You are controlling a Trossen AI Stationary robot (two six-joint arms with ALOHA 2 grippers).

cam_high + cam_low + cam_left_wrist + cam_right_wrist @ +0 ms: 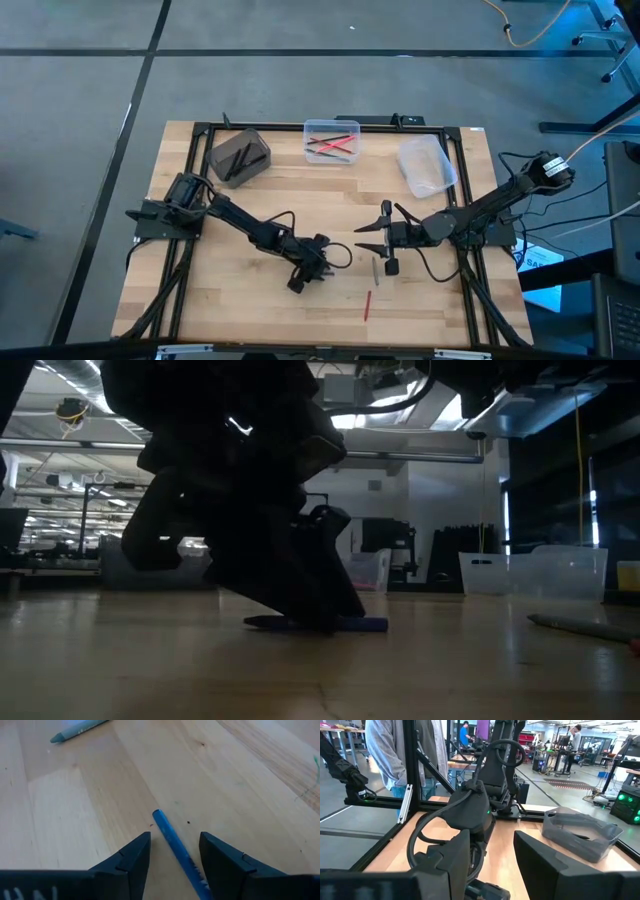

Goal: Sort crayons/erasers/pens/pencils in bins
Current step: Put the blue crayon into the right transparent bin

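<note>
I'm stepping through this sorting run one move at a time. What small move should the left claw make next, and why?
Probably close. The left claw is down at the table with its fingers open on either side of the blue crayon, which lies flat between them and untouched as far as the left wrist view shows. Lifting should wait until it is gripped. The right claw waits nearby, open.

Even, bright light falls on the table (pixel 250 200) from overhead. In the low view the arm (pixel 240 480) is a backlit silhouette against glaring ceiling lights (pixel 400 415).
</note>
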